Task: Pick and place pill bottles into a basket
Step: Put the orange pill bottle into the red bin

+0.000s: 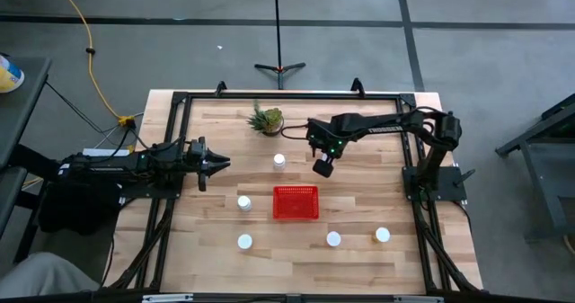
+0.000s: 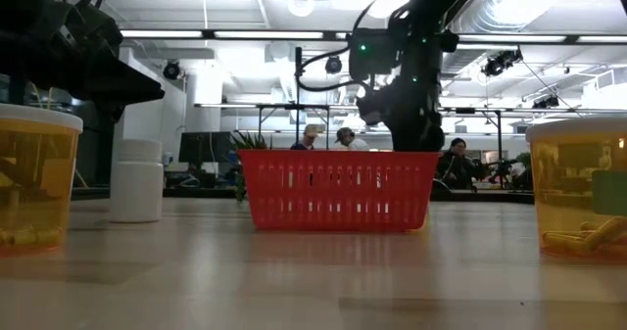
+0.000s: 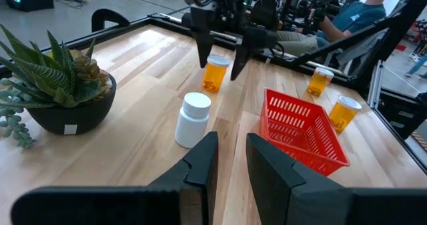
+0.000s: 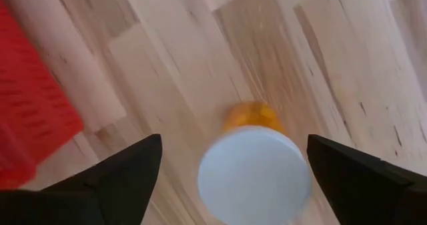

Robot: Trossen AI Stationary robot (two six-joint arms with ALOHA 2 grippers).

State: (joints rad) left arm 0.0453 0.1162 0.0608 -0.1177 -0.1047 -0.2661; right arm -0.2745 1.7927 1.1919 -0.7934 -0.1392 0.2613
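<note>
The red mesh basket (image 1: pixel 296 202) stands at the table's middle and also shows in the low view (image 2: pixel 333 188). My right gripper (image 4: pixel 233 178) is open above an upright orange bottle with a white cap (image 4: pixel 253 175), one finger on either side and clear of it. The left wrist view shows this too, with my right gripper (image 3: pixel 222 55) over the orange bottle (image 3: pixel 215 73). A white bottle (image 1: pixel 279 162) stands left of it. Other bottles (image 1: pixel 243 203), (image 1: pixel 244 242), (image 1: pixel 333 239), (image 1: pixel 383 236) stand around the basket. My left gripper (image 1: pixel 214 164) is open and empty at the table's left.
A small spiky green potted plant (image 1: pixel 267 120) stands near the table's far edge. A black frame (image 1: pixel 180 101) runs along the table's edges. People (image 2: pixel 343 134) sit in the room beyond the table.
</note>
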